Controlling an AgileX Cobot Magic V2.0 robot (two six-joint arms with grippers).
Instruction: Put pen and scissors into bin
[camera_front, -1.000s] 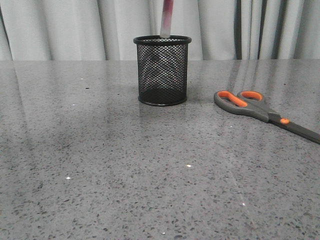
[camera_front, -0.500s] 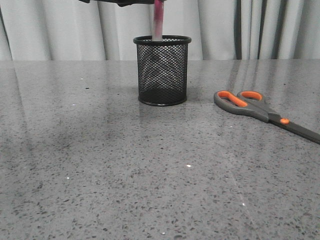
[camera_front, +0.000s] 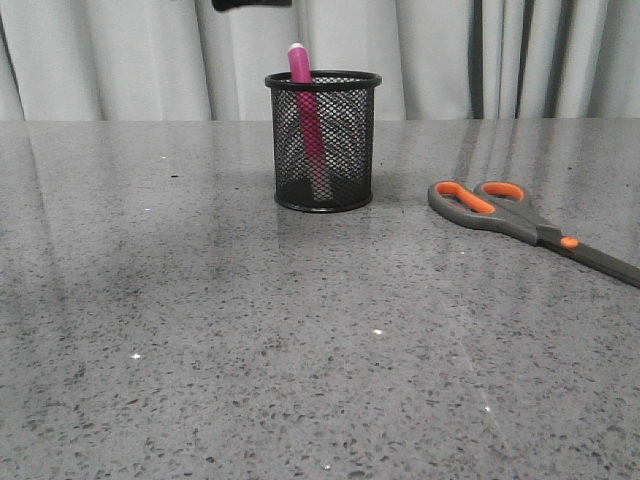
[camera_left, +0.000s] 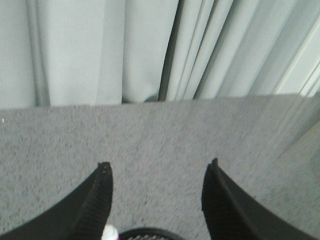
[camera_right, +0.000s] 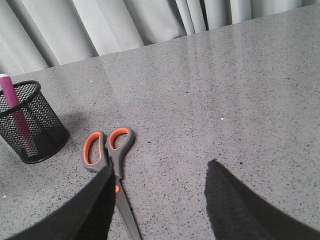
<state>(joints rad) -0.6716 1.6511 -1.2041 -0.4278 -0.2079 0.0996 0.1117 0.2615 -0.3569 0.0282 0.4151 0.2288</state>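
The left gripper (camera_left: 156, 197) is hanging w/ its two fingers (camera_left: 97, 200) spread wide and nothing between them. It is sitting right above the bin (camera_front: 323, 140), bc in the left wrist view the black rim and the pen tip are peeking out at the very bottom of the frame, under the gap. In the front view only a small dark bit of this gripper is showing at the top edge, a little left of the bin.

The pen (camera_front: 309, 125) is standing inside the bin, pink end poking up over the rim, leaning on the left side of the cup. It is leaning bc the cup is wider than the pen, so the wall is holding it up. Pen part looks done.

The right gripper (camera_right: 160, 205) is also wide open & empty. It is hovering low near the table (camera_front: 200, 330), w/ the scissors (camera_right: 111, 165) lying flat just at its left finger, probably lined up for the next grab.

In the front view the scissors are lying at the right of the frame, well apart from the bin, orange handles toward the bin, blades pointing to the lower right edge. They are not in the bin yet
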